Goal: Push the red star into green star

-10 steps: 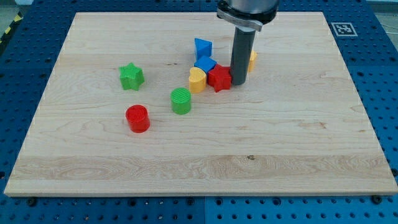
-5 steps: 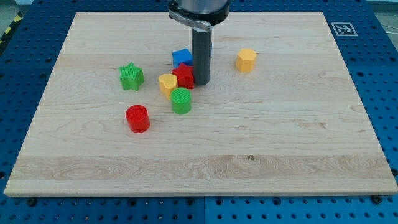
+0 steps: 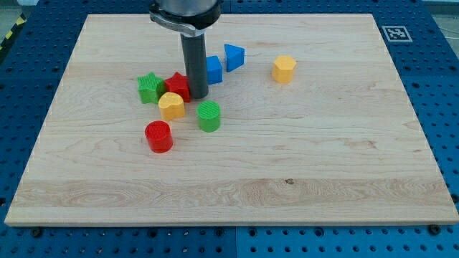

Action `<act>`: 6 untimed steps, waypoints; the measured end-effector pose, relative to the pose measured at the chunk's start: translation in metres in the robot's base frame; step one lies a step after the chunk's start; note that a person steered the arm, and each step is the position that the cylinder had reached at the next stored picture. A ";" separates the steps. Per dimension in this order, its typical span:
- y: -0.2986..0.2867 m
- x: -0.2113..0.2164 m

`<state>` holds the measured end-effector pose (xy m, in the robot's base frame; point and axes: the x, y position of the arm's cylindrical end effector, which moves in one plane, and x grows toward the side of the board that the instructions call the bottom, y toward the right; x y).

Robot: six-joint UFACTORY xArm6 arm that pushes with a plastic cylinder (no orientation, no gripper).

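The red star [image 3: 176, 85] lies left of centre on the wooden board, its left points touching or nearly touching the green star [image 3: 150, 88]. My tip [image 3: 197, 96] stands right against the red star's right side. A yellow heart [image 3: 171, 106] sits just below the red star, touching it.
A green cylinder [image 3: 209, 116] and a red cylinder [image 3: 158, 137] lie below the stars. A blue cube [image 3: 213, 69] sits behind the rod, a blue triangle [image 3: 233, 56] to its right, and a yellow hexagon [image 3: 284, 69] further right. The board's left edge [image 3: 50, 115] is beyond the green star.
My tip has swept left, pushing the red star and the yellow heart with it up to the green star. The blue cube and blue triangle were left behind.
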<state>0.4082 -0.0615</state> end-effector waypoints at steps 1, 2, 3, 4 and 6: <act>-0.009 0.000; -0.018 0.000; -0.025 0.000; -0.033 0.000; -0.049 0.000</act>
<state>0.4082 -0.1103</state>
